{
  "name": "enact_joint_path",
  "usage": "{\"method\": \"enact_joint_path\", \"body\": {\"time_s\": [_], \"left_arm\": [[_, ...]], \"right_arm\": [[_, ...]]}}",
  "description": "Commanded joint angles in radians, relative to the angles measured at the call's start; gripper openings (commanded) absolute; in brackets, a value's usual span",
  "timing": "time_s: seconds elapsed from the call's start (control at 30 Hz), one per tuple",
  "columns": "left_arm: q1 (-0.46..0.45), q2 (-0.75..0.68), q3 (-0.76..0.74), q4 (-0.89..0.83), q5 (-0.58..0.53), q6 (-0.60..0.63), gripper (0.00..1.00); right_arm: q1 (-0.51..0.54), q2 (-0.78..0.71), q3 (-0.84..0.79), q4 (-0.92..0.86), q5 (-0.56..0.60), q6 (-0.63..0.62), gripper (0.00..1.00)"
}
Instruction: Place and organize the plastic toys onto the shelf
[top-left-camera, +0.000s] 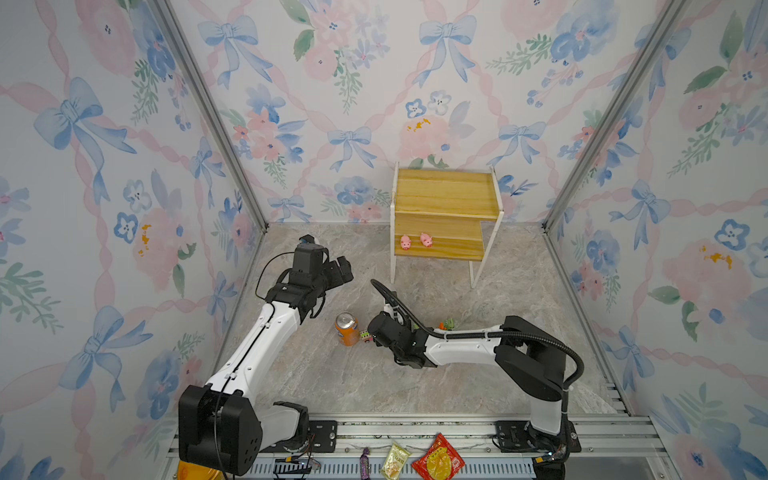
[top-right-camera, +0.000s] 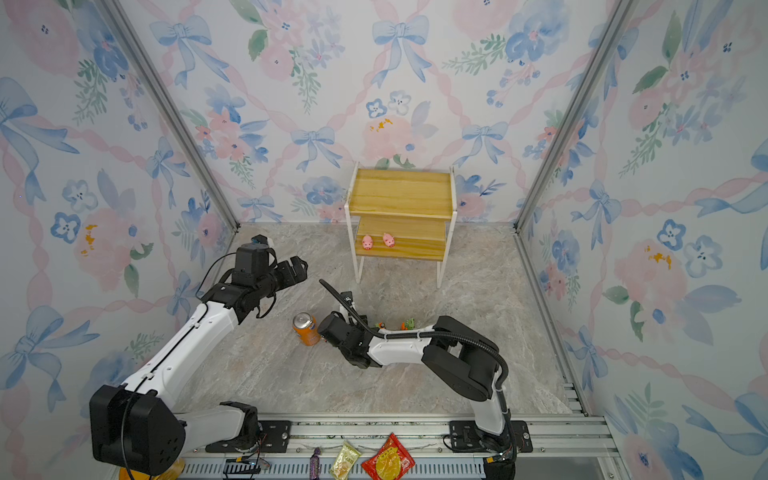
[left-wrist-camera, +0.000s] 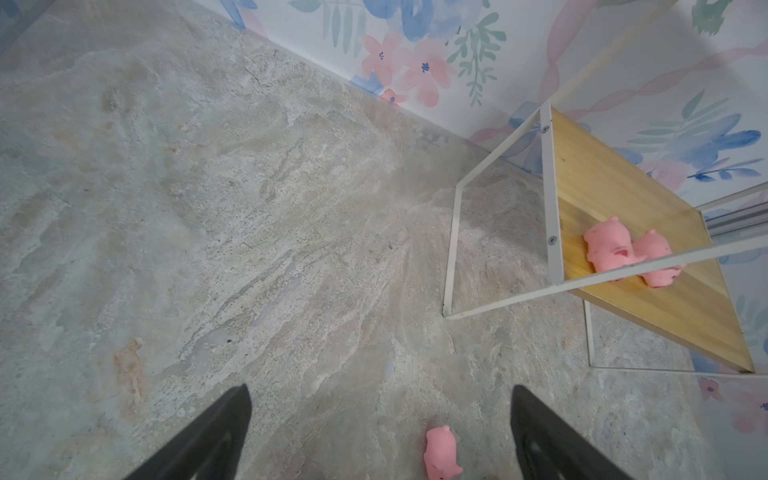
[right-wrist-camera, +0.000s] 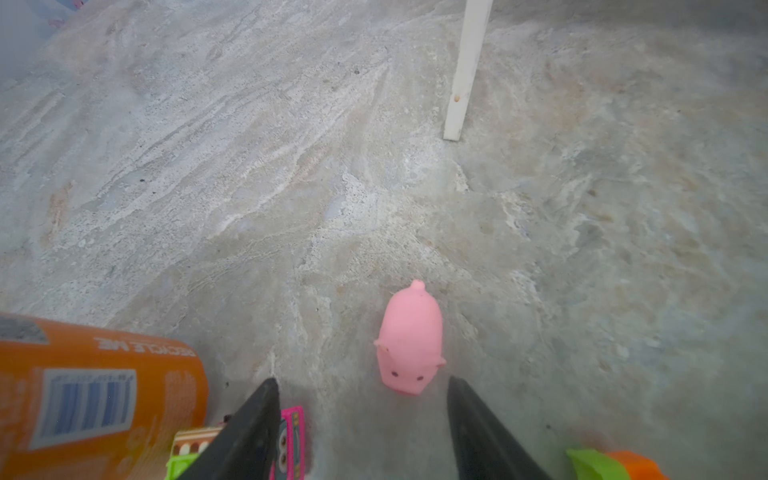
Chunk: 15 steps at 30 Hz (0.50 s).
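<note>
Beside the orange can (top-left-camera: 346, 329), the right gripper (right-wrist-camera: 361, 380) is low over the floor (right-wrist-camera: 249, 166), its jaws apart and empty. One finger (right-wrist-camera: 249, 436) hides most of a pink truck (right-wrist-camera: 291, 440), and a green and orange truck (right-wrist-camera: 602, 465) is cut off at the edge. Just ahead sits a pink pig (right-wrist-camera: 409, 340), hidden under the right arm (top-left-camera: 457, 349) in both top views. Farther off, the left gripper (left-wrist-camera: 380, 387) hangs wide apart and empty. Two pigs (top-left-camera: 405, 242) sit on the lower step of the shelf (top-left-camera: 446, 191).

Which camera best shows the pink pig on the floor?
The right wrist view: the pig is close, whole and facing the camera. The left wrist view catches it small at the frame's edge; neither top view shows it.
</note>
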Motion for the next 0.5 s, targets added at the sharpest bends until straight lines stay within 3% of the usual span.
{"method": "enact_joint_path", "body": {"time_s": [0.0, 0.47], "left_arm": [[0.007, -0.024, -0.015, 0.027, 0.037, 0.003, 0.98], [0.027, -0.019, -0.033, 0.052, 0.084, -0.014, 0.98]], "right_arm": [[-0.023, 0.021, 0.032, -0.013, 0.019, 0.021, 0.63], [-0.074, 0.079, 0.053, -0.007, -0.037, 0.002, 0.55]]}}
